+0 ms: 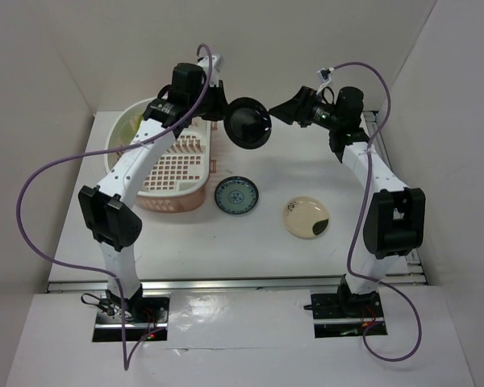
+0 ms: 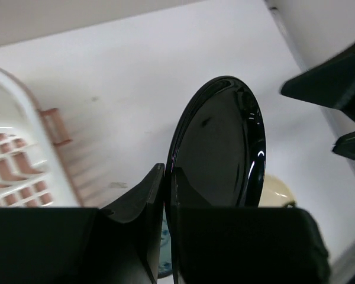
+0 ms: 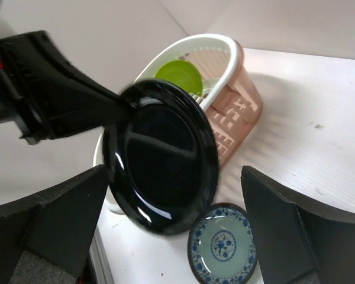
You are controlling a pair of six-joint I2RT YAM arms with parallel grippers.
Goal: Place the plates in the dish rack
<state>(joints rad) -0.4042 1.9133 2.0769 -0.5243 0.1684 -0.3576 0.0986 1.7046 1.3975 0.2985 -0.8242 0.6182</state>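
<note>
Left gripper [image 2: 167,171]: jaws pinched shut on the rim of the glossy black plate [image 2: 222,142]. The plate is held on edge, up off the table [image 1: 250,250], over the far middle of it and just past the right end of the dish rack [image 3: 245,94]. From the left wrist camera the plate rises almost edge-on from between the two fingers, leaning a little to the right.

Right gripper [image 1: 284,110]: jaws spread wide, holding nothing. It faces the black plate from the right. Its fingertips stand near the plate's rim, and the left wrist view shows bare table between them and the plate, so there is no contact.

Dish rack: sits on the far left part of the table, slanted, with one end pointing toward the far left corner. The lime green plate [image 3: 178,76] is inside it at that far end, standing rather than lying flat. What props it up I cannot tell.

Blue-green patterned plate [image 1: 236,196]: flat and face up at the middle of the table, just beside the rack's near right corner.

Cream plate [image 1: 306,218]: has a dark patch and lies flat, right of the patterned one and apart from it, slightly closer to the near edge.

A purple cable [image 1: 32,189] loops off each arm.
</note>
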